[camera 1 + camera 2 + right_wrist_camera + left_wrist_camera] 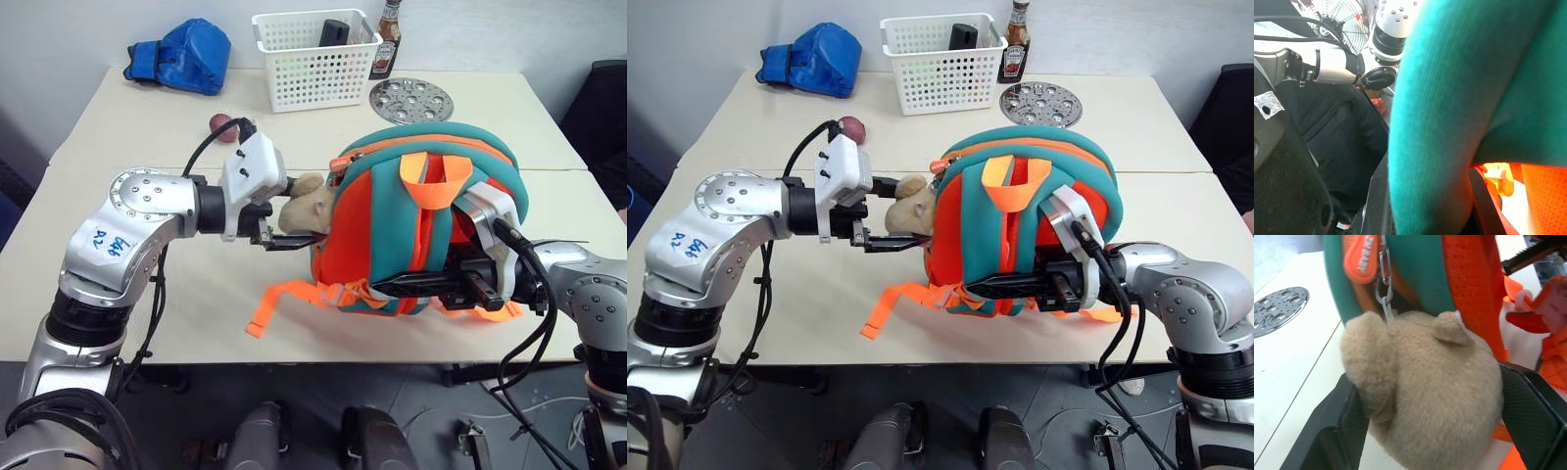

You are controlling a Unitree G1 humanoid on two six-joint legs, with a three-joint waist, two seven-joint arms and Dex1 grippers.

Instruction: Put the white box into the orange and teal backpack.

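Standing upright near the front edge of the cream rectangular table (pixel 147 117), the small rounded orange and teal backpack (pixel 377 220) of soft ribbed fabric is flanked by both arms. The left gripper (pixel 282 238) is seen at the bag's side, its black fingers (pixel 1334 431) spread apart on either side of the tan plush toy (pixel 306 204), which hangs from the bag by a small metal clip; in the left wrist view the fuzzy, rounded toy sits between the textured pads, and whether it is pressed cannot be told. The right gripper (pixel 1004 286) lies level across the lower front of the backpack, its fingers drawn together around a teal strap, as the right wrist view shows thick teal fabric passing between them. A bright orange webbing strap (pixel 284 302) trails flat over the tabletop from the bag's base. The white box cannot be made out in any view. At the far edge of the table stand a white perforated plastic basket (pixel 313 69), a dark glass sauce bottle (pixel 387 44), a round perforated metal disc (pixel 411 100) and a crumpled blue fabric bag (pixel 186 57).
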